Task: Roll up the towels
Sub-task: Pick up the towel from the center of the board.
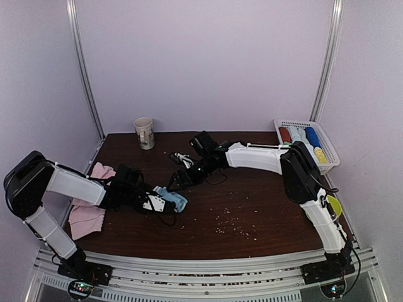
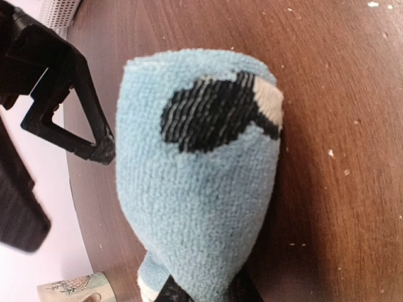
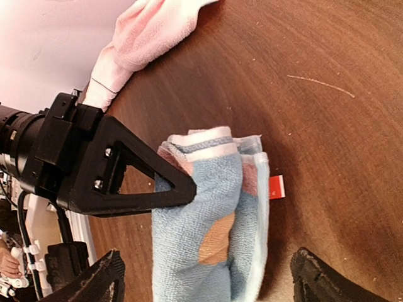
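A light blue towel (image 1: 175,199) with orange and white dots lies rolled up on the dark table. My left gripper (image 1: 158,202) is shut on one end of it; in the left wrist view the roll (image 2: 195,207) narrows into my left gripper (image 2: 201,292). My right gripper (image 1: 179,180) is open just beyond the roll. In the right wrist view the right gripper (image 3: 208,286) spans the roll (image 3: 208,239) without touching it, and a left finger (image 3: 132,182) presses on the roll's side. A pale pink towel lies at the left edge.
A mug (image 1: 144,133) stands at the back left. A white slatted basket (image 1: 331,151) with several coloured rolls sits at the back right. A yellow-green bowl (image 1: 334,204) lies by the right arm. Crumbs (image 1: 236,228) dot the table's front middle.
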`<act>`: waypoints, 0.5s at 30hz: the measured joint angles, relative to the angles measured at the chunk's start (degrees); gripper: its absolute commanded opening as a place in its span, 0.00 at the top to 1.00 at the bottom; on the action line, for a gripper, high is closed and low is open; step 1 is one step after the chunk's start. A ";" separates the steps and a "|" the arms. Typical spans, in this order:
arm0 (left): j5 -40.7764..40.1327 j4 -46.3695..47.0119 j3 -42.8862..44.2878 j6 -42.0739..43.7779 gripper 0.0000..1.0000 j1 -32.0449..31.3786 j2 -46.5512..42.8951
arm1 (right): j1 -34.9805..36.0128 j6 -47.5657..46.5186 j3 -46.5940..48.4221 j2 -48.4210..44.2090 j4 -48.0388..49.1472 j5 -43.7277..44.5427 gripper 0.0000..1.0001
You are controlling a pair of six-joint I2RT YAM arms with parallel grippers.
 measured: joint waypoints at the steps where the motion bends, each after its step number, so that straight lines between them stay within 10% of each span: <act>1: -0.17 0.00 0.00 0.11 0.82 -0.02 0.00 | 0.04 -0.09 0.35 0.20 -0.11 -0.17 0.12; 15: -1.44 0.83 -0.83 0.98 0.85 -0.81 -0.50 | 1.66 -0.59 2.86 4.20 -5.14 0.63 0.21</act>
